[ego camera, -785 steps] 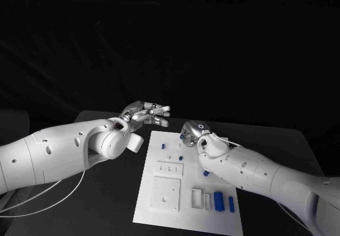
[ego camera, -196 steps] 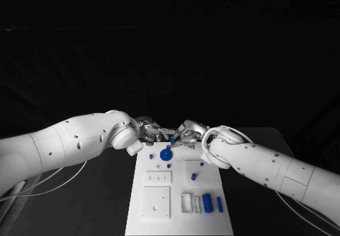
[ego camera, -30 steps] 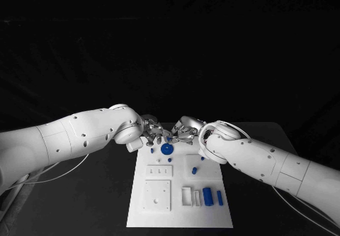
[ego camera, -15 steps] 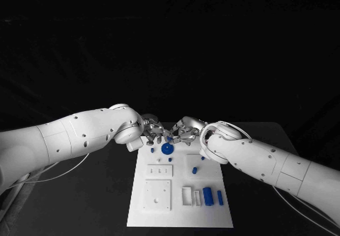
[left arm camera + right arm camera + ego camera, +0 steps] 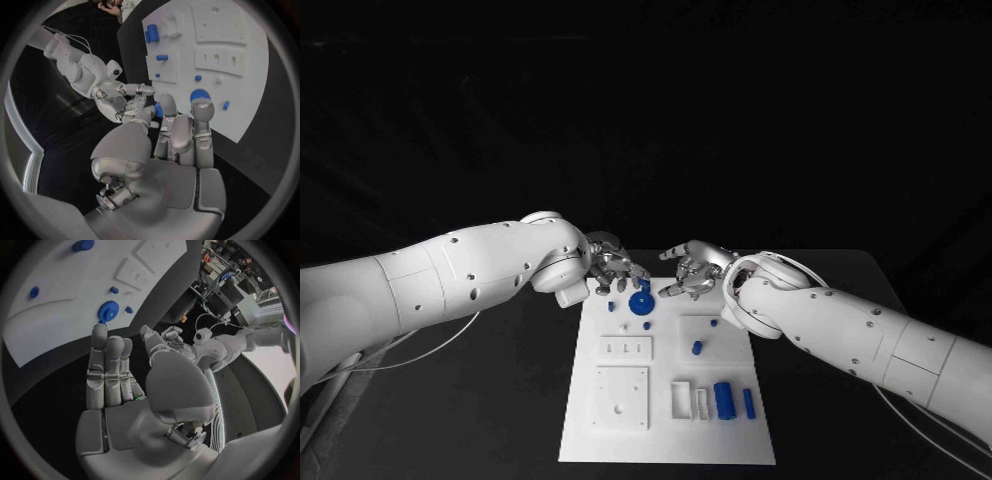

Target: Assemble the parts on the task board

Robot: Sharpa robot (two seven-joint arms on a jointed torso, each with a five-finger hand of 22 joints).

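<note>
So we've got the left hand (image 5: 613, 264) sitting at the far left corner of the task board (image 5: 668, 440), just above the white plate. In the left wrist view its fingers (image 5: 203, 120) are stretched out side by side with a small blue part (image 5: 159, 110) tucked between the thumb and the nearest finger, so it looks pinched there, though we can't swear to how firm the grip is. Just right of that hand, on the far end of the board, sits the blue round disc (image 5: 640, 303), with a tiny blue peg (image 5: 610, 306) to its left and another small blue bit (image 5: 646, 325) just nearer.

Moving right, the right hand (image 5: 694, 268) hangs near the far edge of the board, close to the left hand but apart from it. From the right wrist view its fingers (image 5: 107, 365) are straight and together, thumb off to the side, nothing held, so that one's let go.

Nearer on the board we see a white slotted block (image 5: 626, 346), then a larger white square plate (image 5: 622, 396) at the near left. To the right of those there's a short blue cylinder (image 5: 695, 347), and at the near right a row with a white holder (image 5: 681, 398), a fat blue cylinder (image 5: 723, 399) and a thin blue bar (image 5: 747, 402). All of it rests on the black tabletop (image 5: 488, 400).
</note>
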